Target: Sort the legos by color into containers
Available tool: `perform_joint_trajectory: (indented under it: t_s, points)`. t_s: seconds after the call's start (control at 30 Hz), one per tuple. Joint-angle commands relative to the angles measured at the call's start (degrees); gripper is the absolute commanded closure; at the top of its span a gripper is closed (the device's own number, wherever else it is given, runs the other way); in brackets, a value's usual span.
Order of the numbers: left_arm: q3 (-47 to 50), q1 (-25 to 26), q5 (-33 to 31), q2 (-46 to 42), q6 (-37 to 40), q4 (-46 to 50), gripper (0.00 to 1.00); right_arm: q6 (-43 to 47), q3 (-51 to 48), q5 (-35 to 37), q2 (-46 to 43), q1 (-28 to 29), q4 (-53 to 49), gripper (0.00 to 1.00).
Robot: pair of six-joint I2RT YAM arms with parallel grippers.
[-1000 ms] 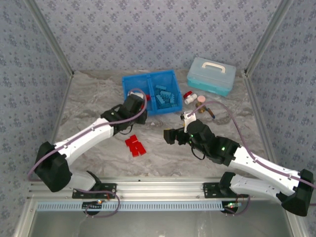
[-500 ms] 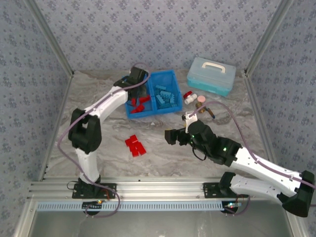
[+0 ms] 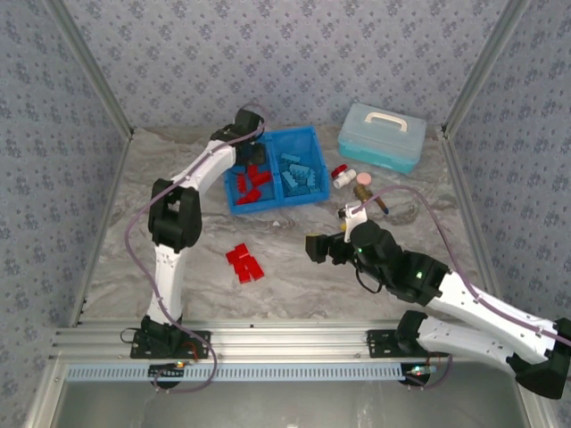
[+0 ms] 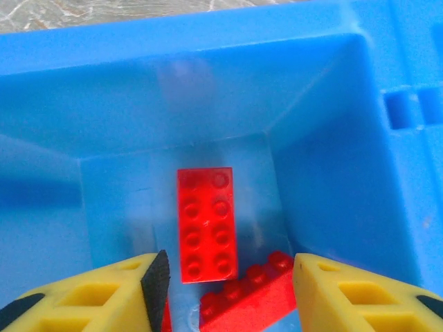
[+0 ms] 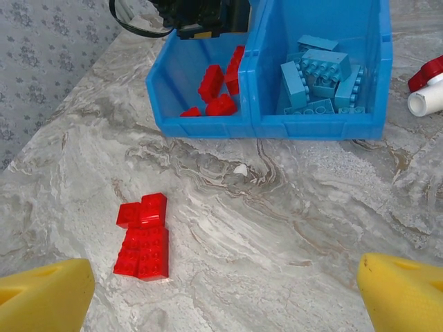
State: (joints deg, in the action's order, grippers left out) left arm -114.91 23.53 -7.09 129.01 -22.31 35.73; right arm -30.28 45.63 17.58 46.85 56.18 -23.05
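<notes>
The right gripper [image 5: 225,294] hovers well above the marble table [image 5: 297,207], fingers wide apart. Just ahead, a cluster of red legos [image 5: 144,238] lies on the table. Farther on, the blue bin [image 5: 266,128] holds red bricks [image 5: 218,86] in its left compartment and light blue bricks [image 5: 315,76] in its right. The left gripper [image 4: 227,280] hangs over the left compartment, fingers apart, gripping nothing. A teal case [image 3: 382,136] sits behind.

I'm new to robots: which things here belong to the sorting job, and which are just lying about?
Job: loose red legos; red legos and light blue legos inside the blue bin.
Lying about: pale teal case; small plumbing parts.
</notes>
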Motion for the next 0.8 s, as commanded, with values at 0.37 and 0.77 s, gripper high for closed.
perform_joint_trajectory:
  t_s: [0.37,0.77]
  points:
    - [28.8,3.8,1.9,-37.3,-7.0,-8.6,0.46,-0.1,1.4,0.9,2.1,0.3,1.6,0.00]
    - [66.3,9.6,-1.2,-67.2,-21.0,-2.9,0.42,2.0,1.9,-1.3,7.0,-0.4,5.1,0.00]
